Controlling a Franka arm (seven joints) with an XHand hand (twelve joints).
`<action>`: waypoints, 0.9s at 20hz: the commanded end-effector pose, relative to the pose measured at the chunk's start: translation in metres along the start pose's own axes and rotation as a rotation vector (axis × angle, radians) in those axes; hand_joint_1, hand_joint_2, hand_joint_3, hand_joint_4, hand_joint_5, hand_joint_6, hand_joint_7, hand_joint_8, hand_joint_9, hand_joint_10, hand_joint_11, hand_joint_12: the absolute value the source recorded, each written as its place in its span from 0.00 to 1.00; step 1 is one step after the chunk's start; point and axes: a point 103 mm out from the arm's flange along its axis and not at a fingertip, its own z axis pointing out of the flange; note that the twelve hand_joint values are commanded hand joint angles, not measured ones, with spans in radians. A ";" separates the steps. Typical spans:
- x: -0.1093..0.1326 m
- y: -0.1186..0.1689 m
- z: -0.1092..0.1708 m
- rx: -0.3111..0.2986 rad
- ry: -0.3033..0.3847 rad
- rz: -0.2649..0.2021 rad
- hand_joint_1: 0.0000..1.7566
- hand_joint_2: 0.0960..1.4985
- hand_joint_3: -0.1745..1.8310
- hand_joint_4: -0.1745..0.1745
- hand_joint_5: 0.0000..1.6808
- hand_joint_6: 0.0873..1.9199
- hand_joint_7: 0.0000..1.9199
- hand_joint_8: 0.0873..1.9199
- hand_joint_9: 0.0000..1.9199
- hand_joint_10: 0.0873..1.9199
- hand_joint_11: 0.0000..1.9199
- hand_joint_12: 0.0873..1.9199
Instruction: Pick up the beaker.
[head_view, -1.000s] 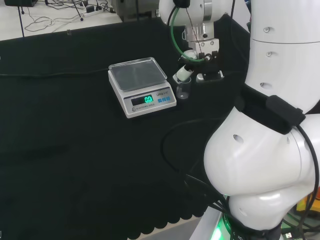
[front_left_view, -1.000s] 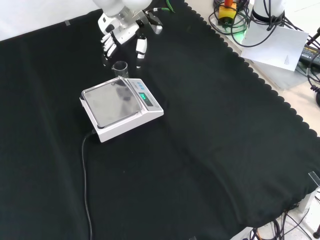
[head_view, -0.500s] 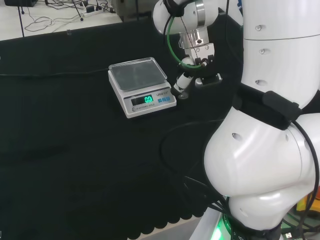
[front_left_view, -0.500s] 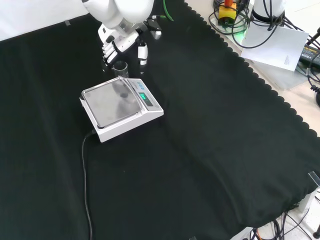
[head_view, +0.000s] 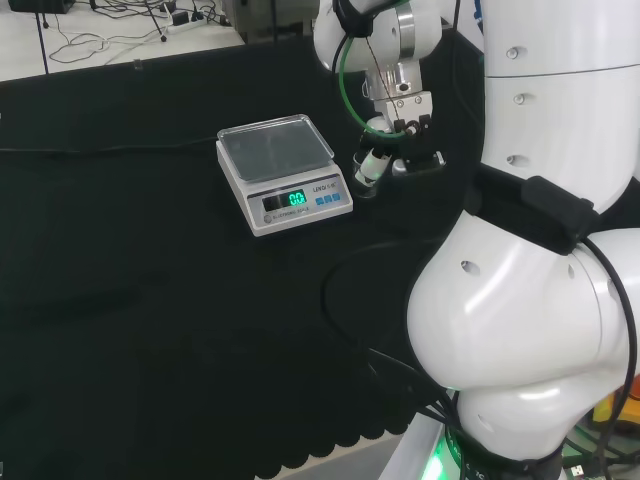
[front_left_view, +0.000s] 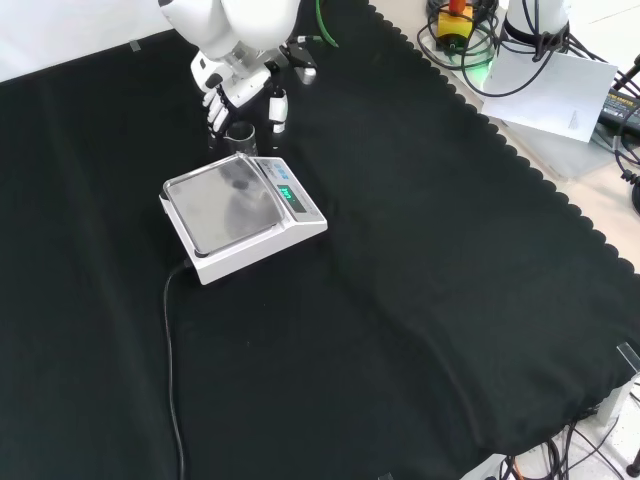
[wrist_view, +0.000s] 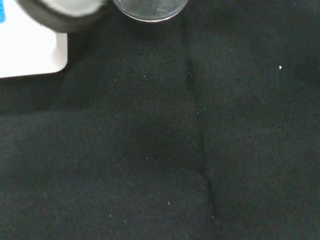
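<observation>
Flanking beaker (front_left_view: 240, 137) | hand (front_left_view: 232, 88) fingers uncurled, holding nothing | scale (front_left_view: 243, 216) just beside beaker

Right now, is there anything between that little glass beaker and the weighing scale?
No. In the front view the beaker stands just behind the scale, nothing between; the hand straddles it.

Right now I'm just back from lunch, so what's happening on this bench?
The robot's hand is at a small clear beaker that stands on the black cloth, right beside a white scale. Its fingers and thumb sit on either side of the beaker, not visibly closed around it. The beaker is not yet lifted.
</observation>
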 end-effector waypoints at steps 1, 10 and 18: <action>-0.001 0.009 0.001 -0.075 0.039 -0.035 0.53 0.51 0.27 0.33 0.46 0.27 0.37 0.33 0.51 0.28 0.42 0.58; -0.003 0.003 -0.024 -0.200 0.047 -0.066 0.64 0.66 0.14 0.40 0.65 0.42 0.66 0.25 0.75 0.14 0.72 0.33; -0.005 -0.015 -0.085 -0.189 -0.096 -0.020 0.64 0.66 0.14 0.40 0.65 0.42 0.67 0.25 0.75 0.14 0.72 0.32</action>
